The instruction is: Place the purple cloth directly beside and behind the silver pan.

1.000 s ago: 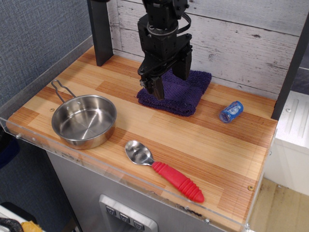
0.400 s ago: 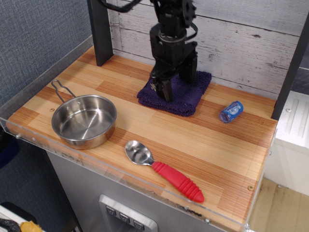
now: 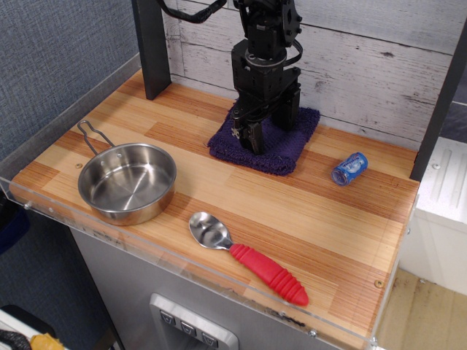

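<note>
Nearest, a red-handled spoon; beyond it at left, silver pan with wire handle pointing to the back left. Farther back, purple cloth flat near the plank wall, well apart from pan; blue can to its right. Gripper down on cloth centre, fingers close together, actual pinch not discernible; best gripped deep enough to gather a fold before lifting.

Pan front-left on tabletop. Cloth behind, right of pan, under tool. Spoon front, can far right.
</note>
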Robot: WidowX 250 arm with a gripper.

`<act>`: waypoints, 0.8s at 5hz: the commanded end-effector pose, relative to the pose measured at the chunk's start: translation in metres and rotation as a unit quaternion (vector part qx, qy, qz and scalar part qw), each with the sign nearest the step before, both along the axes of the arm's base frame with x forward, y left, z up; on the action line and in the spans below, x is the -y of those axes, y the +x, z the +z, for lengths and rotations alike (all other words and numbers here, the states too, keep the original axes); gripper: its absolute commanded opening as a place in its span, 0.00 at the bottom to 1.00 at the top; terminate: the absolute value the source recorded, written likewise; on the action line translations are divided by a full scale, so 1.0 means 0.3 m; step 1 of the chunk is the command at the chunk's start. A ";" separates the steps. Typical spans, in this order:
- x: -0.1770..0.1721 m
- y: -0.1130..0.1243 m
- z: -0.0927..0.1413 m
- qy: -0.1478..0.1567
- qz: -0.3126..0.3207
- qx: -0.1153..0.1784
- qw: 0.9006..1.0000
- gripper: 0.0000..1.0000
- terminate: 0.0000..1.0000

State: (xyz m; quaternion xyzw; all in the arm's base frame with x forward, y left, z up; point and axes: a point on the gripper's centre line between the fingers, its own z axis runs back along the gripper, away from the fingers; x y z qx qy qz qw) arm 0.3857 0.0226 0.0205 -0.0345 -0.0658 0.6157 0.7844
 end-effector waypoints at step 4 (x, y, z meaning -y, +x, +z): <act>-0.197 -0.064 -0.008 -0.006 0.056 -0.017 0.998 1.00 0.00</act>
